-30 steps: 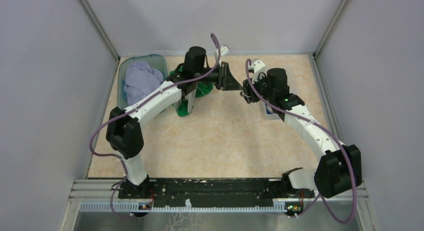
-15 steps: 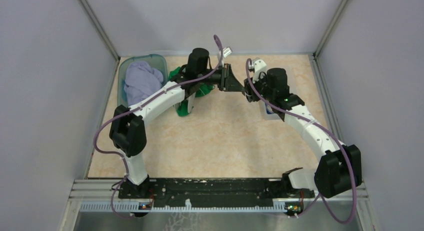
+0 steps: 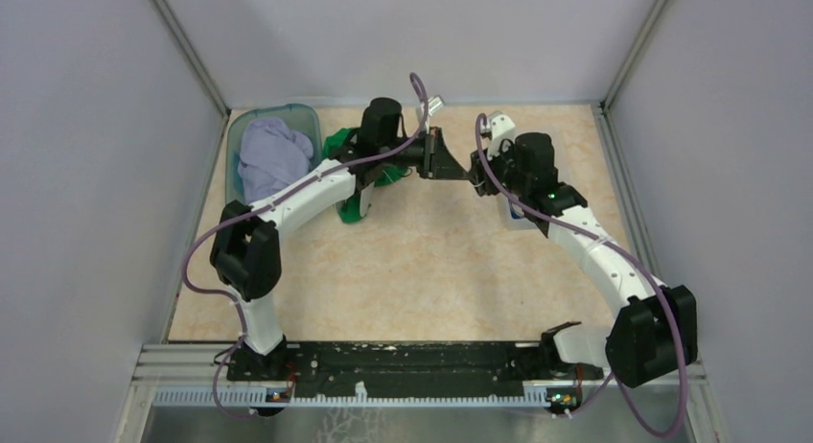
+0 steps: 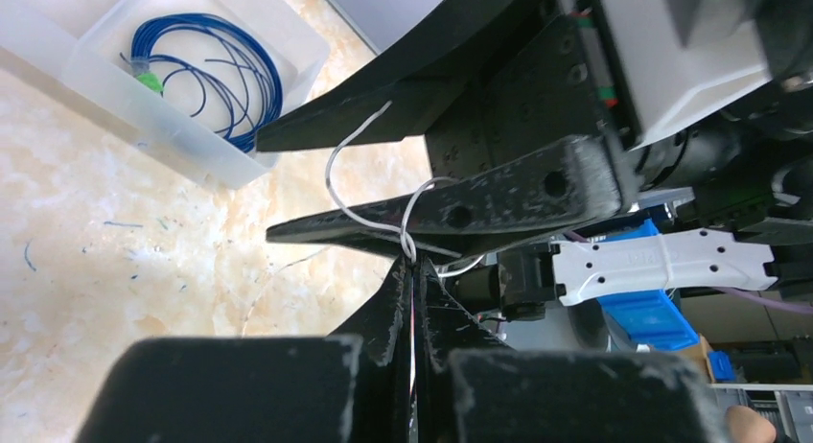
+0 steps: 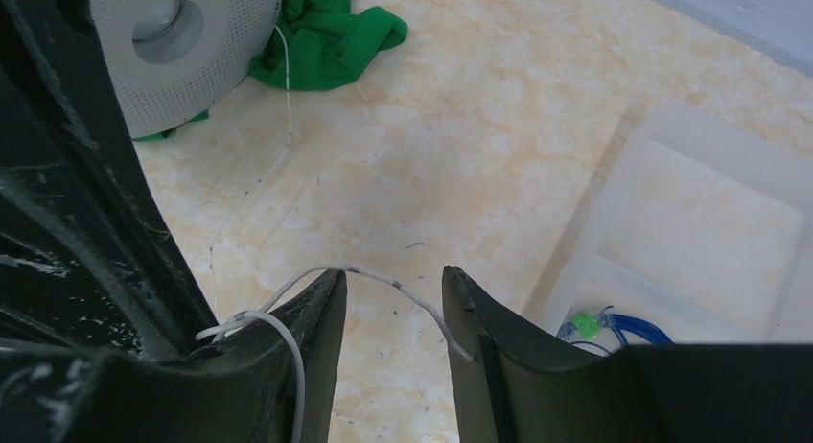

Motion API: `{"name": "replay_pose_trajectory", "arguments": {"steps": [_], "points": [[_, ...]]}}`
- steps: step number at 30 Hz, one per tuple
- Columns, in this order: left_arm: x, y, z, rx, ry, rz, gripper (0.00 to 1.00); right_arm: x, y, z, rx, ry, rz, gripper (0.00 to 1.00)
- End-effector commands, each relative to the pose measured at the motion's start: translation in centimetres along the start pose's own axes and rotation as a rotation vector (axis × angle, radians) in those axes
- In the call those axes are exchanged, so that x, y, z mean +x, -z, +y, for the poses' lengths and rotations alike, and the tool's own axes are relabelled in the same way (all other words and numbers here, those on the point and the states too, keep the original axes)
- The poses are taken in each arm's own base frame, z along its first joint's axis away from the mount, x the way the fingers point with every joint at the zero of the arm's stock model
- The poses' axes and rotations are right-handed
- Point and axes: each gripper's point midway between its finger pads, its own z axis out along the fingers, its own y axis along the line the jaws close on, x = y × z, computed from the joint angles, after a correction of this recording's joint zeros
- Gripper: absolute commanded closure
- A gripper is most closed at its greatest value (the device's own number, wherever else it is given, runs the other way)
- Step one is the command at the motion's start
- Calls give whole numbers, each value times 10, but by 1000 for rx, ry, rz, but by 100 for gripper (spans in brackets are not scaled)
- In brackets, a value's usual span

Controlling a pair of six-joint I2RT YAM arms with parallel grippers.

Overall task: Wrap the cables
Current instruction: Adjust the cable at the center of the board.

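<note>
**Left tool** [image 4: 412,270]: closed. I see its two fingers pressed together on the whitish cable [image 4: 329,174], which leaves the tips as a small loop.

**Right tool** [image 5: 388,294]: open. Its fingers stand apart. The whitish cable lies across the gap between the tips and touches both, but it is not clamped there. In the left wrist view the loop runs from the upper finger of this tool to the lower one.

**Position:** From above, the two tools meet tip to tip over the far middle of the bench [image 3: 422,261]. Both are held off its surface.

**Dark blue cable** [image 4: 206,79]: coiled inside a clear tray [image 4: 182,141], with a green bit [image 4: 147,79] at the coil's edge. The tray rests on the bench beneath the right arm. Neither tool touches the tray or this cable.

**Spool** [image 5: 182,40]: pale grey, standing on the bench against a green cloth [image 5: 331,31]. A hair-thin strand leads from the spool over the bench toward the left tool. I cannot tell where it ends, because the finger hides it.

**Far left corner:** a teal bin [image 3: 233,141] holds a lilac cloth [image 3: 273,151].
</note>
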Motion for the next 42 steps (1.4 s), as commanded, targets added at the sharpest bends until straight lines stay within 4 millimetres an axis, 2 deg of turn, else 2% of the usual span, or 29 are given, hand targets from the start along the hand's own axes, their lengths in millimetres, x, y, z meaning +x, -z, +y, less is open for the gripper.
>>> {"name": "replay_pose_trajectory", "arguments": {"steps": [1, 7, 23, 38, 42], "points": [[-9, 11, -8, -21, -84, -48, 100, -30, 16, -5, 38, 34, -100, 58], [-18, 25, -2, -73, -131, -78, 100, -26, 22, -18, 76, 54, -86, 58], [-30, 44, 8, -151, -173, -119, 100, -16, 33, -50, 197, 69, -43, 57], [-30, 62, -2, -165, -301, -126, 100, -3, 36, -79, 305, 27, 36, 52], [-31, 67, -1, -191, -333, -135, 100, -4, 35, -75, 273, 22, 30, 51]]}}
